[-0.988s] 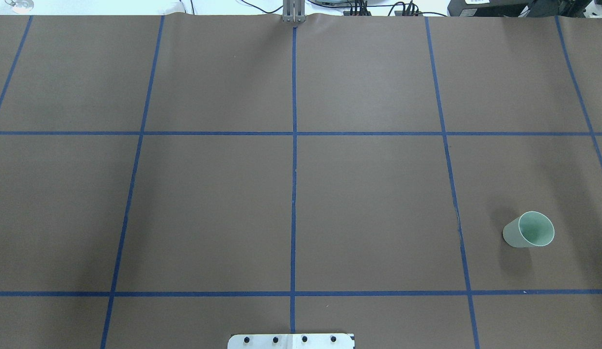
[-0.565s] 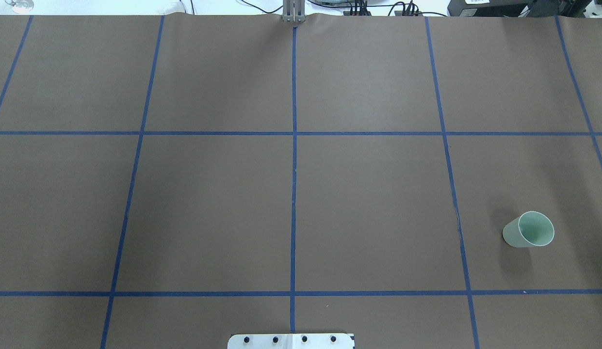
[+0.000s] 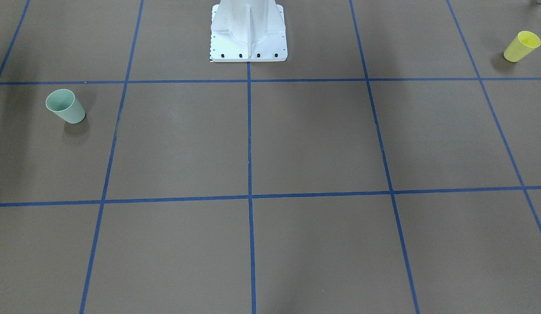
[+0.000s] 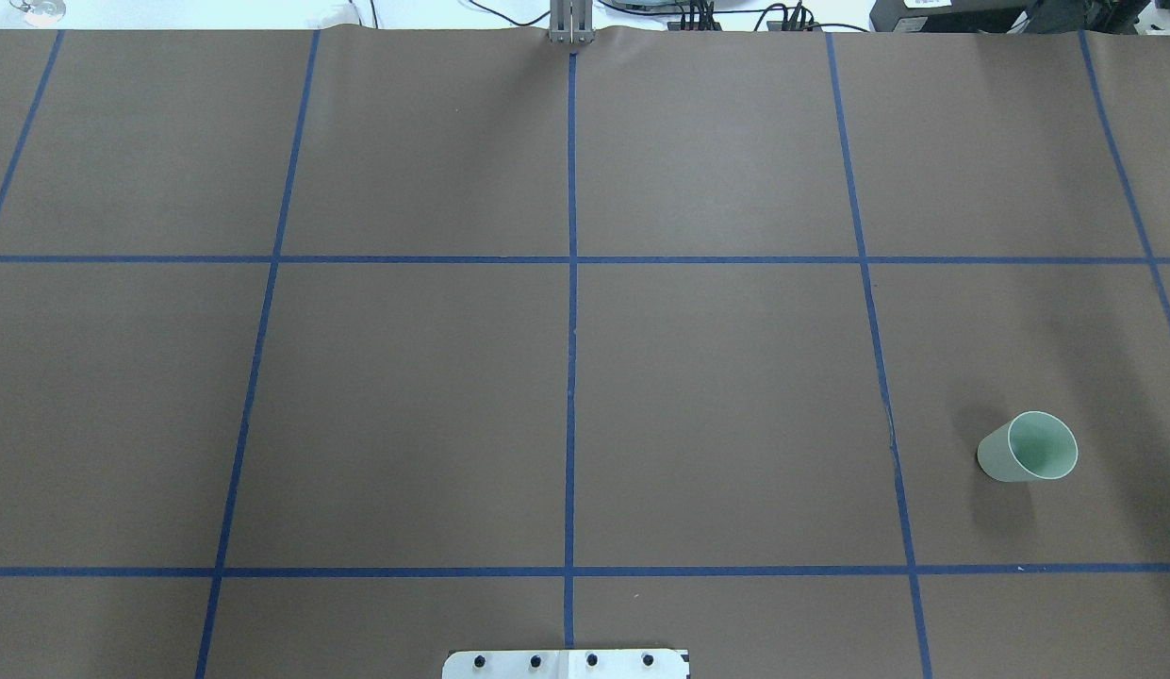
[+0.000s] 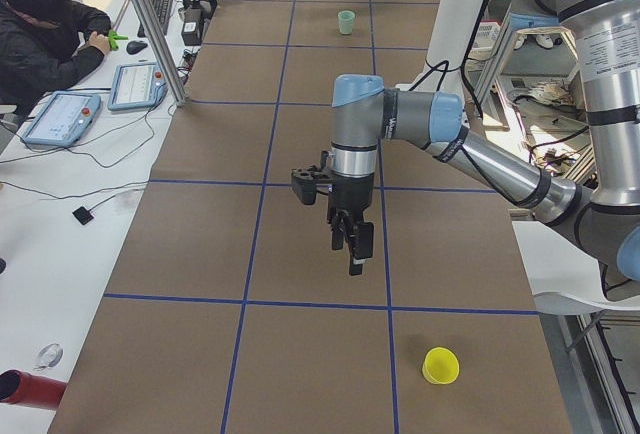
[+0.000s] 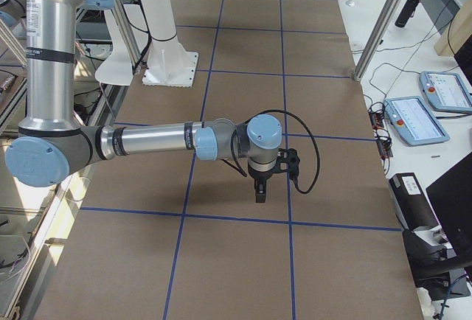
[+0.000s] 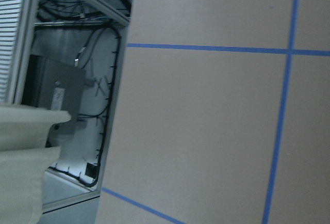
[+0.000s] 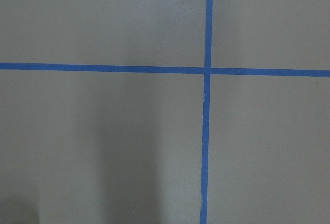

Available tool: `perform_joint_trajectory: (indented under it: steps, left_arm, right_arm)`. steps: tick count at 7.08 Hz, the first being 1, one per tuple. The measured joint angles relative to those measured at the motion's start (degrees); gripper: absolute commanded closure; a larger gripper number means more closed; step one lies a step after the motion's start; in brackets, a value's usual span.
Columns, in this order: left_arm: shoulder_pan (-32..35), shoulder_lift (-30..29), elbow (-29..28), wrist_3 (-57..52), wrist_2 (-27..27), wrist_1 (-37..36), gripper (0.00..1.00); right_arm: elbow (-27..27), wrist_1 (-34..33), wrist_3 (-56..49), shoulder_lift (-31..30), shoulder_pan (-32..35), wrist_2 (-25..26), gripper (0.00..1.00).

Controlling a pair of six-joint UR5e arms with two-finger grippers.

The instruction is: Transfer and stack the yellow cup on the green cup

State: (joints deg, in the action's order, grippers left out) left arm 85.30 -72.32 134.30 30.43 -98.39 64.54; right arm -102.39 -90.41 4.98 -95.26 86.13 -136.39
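Front-facing view: the green cup (image 3: 65, 106) stands upright on the brown counter (image 3: 314, 139), off the white base's (image 3: 248, 30) right side. The yellow cup (image 3: 521, 46) stands far off the base's left side, so the two are well apart.

Overhead view: the green cup (image 4: 1028, 447) sits ahead and right of the base.

Left-end view: the left pincer (image 5: 352, 252) hangs above the counter with the yellow cup (image 5: 441, 365) near it. It is open.

Right-end view: the right pincer (image 6: 259, 193) points down, out in front of the base. Its state cannot be told.

Wrist views: counter and blue tape lines (image 8: 207, 131), with metal frame and cables also in the left one.
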Motion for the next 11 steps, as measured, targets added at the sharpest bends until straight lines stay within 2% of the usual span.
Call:
perform_joint_trajectory:
  steps: [1,4,6,8,11]
  left_arm:
    - [-6.10,2.32,0.57,12.52,2.62,-0.11,0.00]
    - [-34.57,9.20,-0.38,56.15,6.54,-0.84,0.00]
    - [-48.97,10.93,-6.00,81.52,6.67,-3.66,0.00]
    - [-57.95,10.66,-13.55,101.17,6.09,-4.97,0.00]
    - [-63.89,4.27,-24.35,114.23,3.22,-5.04,0.00]
  right_arm:
    - [-0.47,-0.02,0.11,-0.09,-0.56,-0.09,0.00]
    - [-0.64,0.05,0.49,-0.42,-0.96,-0.11,0.00]
    - [-0.45,-0.02,0.55,-0.47,-1.04,0.03,0.00]
    - [-0.31,-0.15,0.56,-0.64,-1.05,-0.16,0.00]
    - [-0.02,-0.31,0.58,-0.86,-1.05,-0.62,0.00]
